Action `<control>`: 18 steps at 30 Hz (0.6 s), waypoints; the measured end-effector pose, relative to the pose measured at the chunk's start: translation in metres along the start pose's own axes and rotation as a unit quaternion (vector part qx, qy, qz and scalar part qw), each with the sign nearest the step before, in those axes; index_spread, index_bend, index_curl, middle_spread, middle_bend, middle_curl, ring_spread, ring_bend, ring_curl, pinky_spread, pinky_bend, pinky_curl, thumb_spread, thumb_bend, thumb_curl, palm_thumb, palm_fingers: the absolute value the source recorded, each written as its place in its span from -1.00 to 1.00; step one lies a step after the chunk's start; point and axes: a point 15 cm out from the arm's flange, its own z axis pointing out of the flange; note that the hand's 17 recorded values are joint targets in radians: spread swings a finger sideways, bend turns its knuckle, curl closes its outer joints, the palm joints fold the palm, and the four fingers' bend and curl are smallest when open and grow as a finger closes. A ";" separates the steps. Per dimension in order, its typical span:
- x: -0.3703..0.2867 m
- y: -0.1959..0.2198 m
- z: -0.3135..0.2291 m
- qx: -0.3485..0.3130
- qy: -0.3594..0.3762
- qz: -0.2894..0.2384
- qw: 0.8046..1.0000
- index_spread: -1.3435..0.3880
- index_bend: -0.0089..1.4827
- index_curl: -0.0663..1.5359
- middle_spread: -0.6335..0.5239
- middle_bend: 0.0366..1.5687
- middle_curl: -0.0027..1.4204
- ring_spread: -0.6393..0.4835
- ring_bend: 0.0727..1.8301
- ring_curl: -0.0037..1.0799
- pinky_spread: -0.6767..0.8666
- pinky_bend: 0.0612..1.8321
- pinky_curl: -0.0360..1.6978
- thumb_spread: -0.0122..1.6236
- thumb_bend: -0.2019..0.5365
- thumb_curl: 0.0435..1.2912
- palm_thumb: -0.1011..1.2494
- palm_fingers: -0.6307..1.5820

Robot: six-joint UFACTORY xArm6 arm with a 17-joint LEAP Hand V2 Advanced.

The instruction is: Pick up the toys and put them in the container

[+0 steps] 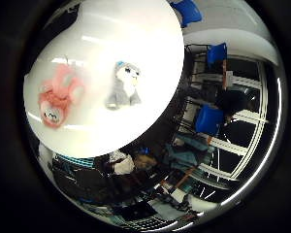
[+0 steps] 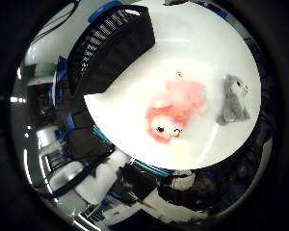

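**A:** So it's a round white table [image 2: 135,108] in what looks like an office or lab, with blue chairs [image 1: 209,119] and dark desks off past its edge. Two plush toys are lying on the tabletop.

**B:** Which ones?

**A:** A pink plush toy [image 2: 176,108] with big eyes, flopped down near the middle of the table, and a grey plush toy [image 2: 233,98] with a white face just beside it, not touching as far as I can see. The grey one sits closer to the table's edge.

**B:** And the container?

**A:** There's a black slatted basket [image 2: 111,45] on the same table, well apart from both toys, over at the far rim. Can't see into it from here, so no idea what's inside.

**B:** What's the hand doing?

**A:** Honestly can't tell. No part of the hand shows in either palm view, so whether the fingers are spread or curled is anyone's guess. Both toys look fairly small in view.
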 end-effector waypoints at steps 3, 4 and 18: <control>-0.003 -0.002 0.001 0.000 0.000 -0.011 1.000 0.16 -0.79 -0.62 0.31 -0.82 -0.60 0.59 -0.79 -0.53 0.45 -0.47 -0.63 0.18 -0.53 -0.61 -0.30 -0.47; -0.006 -0.002 0.004 -0.003 -0.003 -0.013 1.000 0.16 -0.79 -0.62 0.31 -0.82 -0.60 0.59 -0.79 -0.52 0.45 -0.47 -0.63 0.18 -0.53 -0.61 -0.30 -0.47; -0.050 0.024 0.064 -0.051 -0.015 -0.067 0.996 0.15 -0.80 -0.64 0.31 -0.82 -0.61 0.56 -0.80 -0.51 0.44 -0.49 -0.61 0.17 -0.53 -0.61 -0.28 -0.48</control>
